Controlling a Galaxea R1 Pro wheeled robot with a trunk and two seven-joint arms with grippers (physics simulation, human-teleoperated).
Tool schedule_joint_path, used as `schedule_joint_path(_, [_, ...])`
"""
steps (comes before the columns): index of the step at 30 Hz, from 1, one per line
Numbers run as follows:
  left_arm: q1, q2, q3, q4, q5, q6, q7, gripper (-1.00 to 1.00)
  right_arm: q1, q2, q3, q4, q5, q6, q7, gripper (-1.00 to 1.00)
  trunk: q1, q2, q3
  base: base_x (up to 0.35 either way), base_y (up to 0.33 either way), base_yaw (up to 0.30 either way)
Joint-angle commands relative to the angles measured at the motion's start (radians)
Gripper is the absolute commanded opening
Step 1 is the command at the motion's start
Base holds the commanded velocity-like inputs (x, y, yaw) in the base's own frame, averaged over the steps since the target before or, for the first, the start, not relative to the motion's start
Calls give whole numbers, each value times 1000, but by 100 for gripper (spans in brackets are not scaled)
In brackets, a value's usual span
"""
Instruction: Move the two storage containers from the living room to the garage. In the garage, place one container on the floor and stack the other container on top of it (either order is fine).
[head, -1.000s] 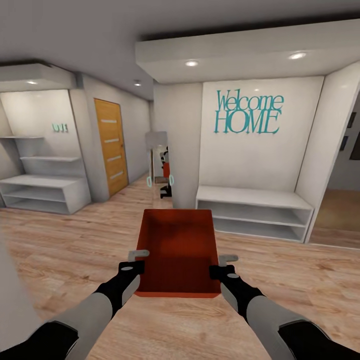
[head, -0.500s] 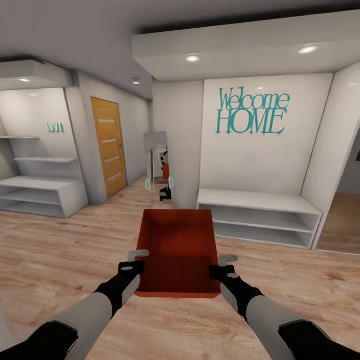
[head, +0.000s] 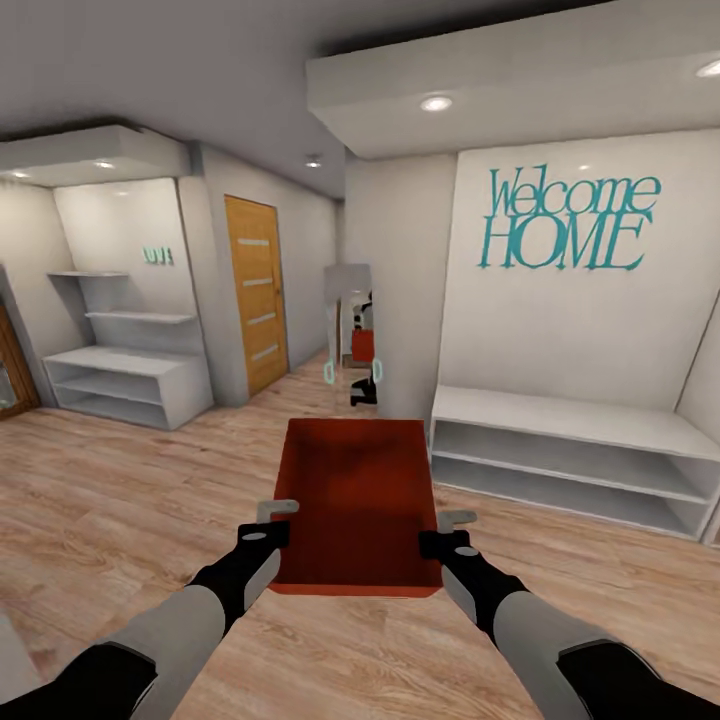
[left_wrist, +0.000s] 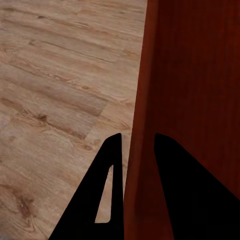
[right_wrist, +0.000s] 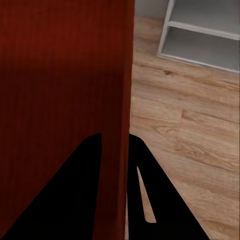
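I carry one red bin (head: 360, 505) with the left end effector (head: 268, 522) and right end effector (head: 446, 530) pinching opposite walls, so it stays level.

One orange-red open-topped storage container (head: 360, 505), level and apparently empty, aloft over the light wood plank floor (head: 120, 500).

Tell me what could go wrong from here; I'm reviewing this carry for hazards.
1. The orange-red open-topped storage container hangs above the wood plank floor, held only by thin side walls: the left gripper and right gripper each pinch one, so a slip might drop it.
2. The white low shelf unit stands close ahead on the right; turning could clip it.
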Motion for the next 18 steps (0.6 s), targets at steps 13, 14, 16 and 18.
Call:
schedule_joint_path(13, [-1,1,14,-15,-12,-6,11,-100,0,0,1,3,-18,-1,-6,-100,1,-1,-2,322,0,100])
schedule_joint_path(14, [-1,1,14,-15,-12,-6,11,-100,0,0,1,3,-18,-1,-6,-100,1,-1,-2,322,0,2])
schedule_joint_path(16, [-1,1,14,-14,-12,-6,11,-100,0,0,1,3,-18,-1,-6,-100,1,-1,-2,322,0,1])
schedule_joint_path(18, [-1,1,14,-14,-12,-6,11,-100,0,0,0,3,-18,-1,-6,-100,1,-1,-2,322,0,0])
